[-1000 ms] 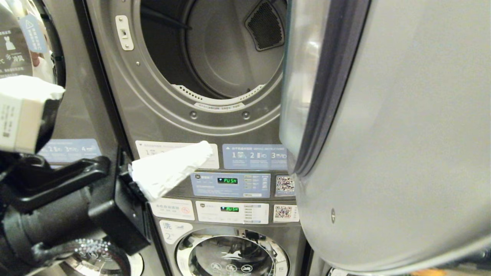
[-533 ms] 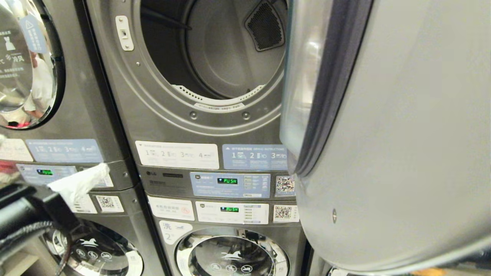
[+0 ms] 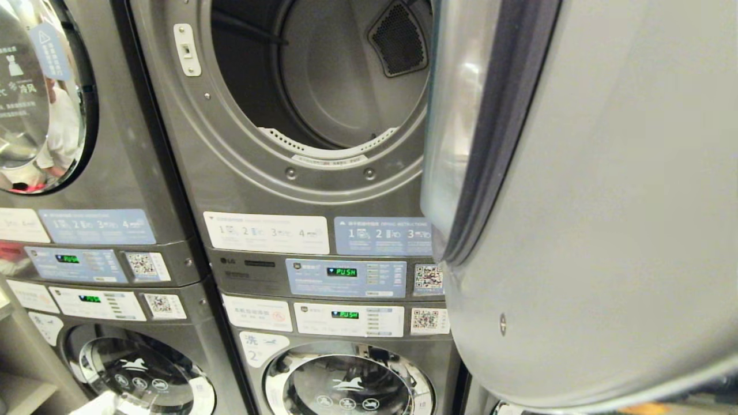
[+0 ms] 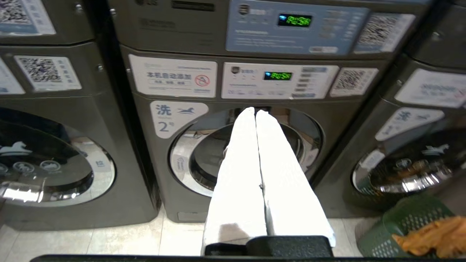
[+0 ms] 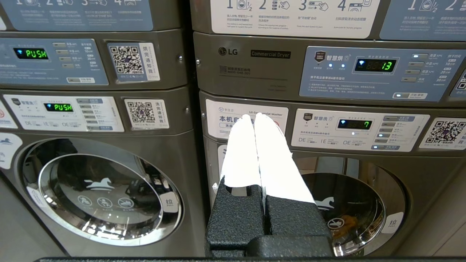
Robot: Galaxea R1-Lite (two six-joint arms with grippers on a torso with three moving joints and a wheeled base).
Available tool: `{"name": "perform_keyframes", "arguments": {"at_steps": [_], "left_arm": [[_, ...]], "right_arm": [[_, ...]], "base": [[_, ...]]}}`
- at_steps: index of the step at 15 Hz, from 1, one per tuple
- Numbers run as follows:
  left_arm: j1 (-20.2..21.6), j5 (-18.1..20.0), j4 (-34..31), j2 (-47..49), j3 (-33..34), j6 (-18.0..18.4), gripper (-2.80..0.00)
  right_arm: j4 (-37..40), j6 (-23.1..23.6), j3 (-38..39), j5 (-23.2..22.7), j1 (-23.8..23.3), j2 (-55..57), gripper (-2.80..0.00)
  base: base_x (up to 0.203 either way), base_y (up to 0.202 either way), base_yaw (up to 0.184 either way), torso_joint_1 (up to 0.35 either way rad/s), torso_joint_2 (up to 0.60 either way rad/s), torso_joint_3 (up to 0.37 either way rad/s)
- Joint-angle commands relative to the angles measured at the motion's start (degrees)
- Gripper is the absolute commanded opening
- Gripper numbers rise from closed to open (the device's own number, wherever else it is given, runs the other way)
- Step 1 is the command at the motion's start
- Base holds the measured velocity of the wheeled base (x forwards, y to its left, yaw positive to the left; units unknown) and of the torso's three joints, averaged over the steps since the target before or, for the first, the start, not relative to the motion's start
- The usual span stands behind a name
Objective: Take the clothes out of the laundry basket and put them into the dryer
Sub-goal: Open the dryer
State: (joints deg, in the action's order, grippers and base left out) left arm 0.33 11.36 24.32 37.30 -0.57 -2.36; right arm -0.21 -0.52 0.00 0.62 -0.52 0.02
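The dryer (image 3: 346,75) stands open at the top of the middle stack, and the part of its grey drum that shows holds no clothes. Its big grey door (image 3: 576,202) is swung out on the right. A green laundry basket (image 4: 400,222) sits on the floor in front of the right-hand stack, with orange clothes (image 4: 433,236) in it. My left gripper (image 4: 255,111) hangs low in front of the middle washer's round door, left of the basket, shut with nothing in it. My right gripper (image 5: 253,117) is parked low facing the right-hand washer, shut and empty.
Another stack of machines (image 3: 69,173) stands on the left, with control panels (image 3: 346,276) between each dryer and washer. The open dryer door fills the right half of the head view. Pale floor tiles (image 4: 109,240) run along the washers' feet.
My left arm has dropped down and to the left, out of the head view, where it filled the lower left a second ago. The machines and the door have not moved.
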Motion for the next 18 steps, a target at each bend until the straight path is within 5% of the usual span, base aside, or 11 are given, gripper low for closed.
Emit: {"name": "perform_keyframes", "arguments": {"at_steps": [1, 6, 18], "left_arm": [[0.7, 2.1, -5.4, -12.1, 0.4, 0.6, -2.80], [0.3, 5.4, -14.1, -28.4, 0.5, -2.2, -2.80], [-0.5, 4.9, -16.2, -37.2, 0.2, -3.1, -2.80]], "right_arm": [[0.0, 0.0, 0.0, 0.0, 0.0, -0.1, -2.80], [0.0, 0.0, 0.0, 0.0, 0.0, -0.1, -2.80], [-0.1, 0.0, 0.0, 0.0, 0.0, -0.1, -2.80]], "base": [[0.000, 0.000, 0.000, 0.000, 0.00, 0.000], [0.000, 0.000, 0.000, 0.000, 0.00, 0.000], [0.000, 0.000, 0.000, 0.001, 0.00, 0.065]]}}
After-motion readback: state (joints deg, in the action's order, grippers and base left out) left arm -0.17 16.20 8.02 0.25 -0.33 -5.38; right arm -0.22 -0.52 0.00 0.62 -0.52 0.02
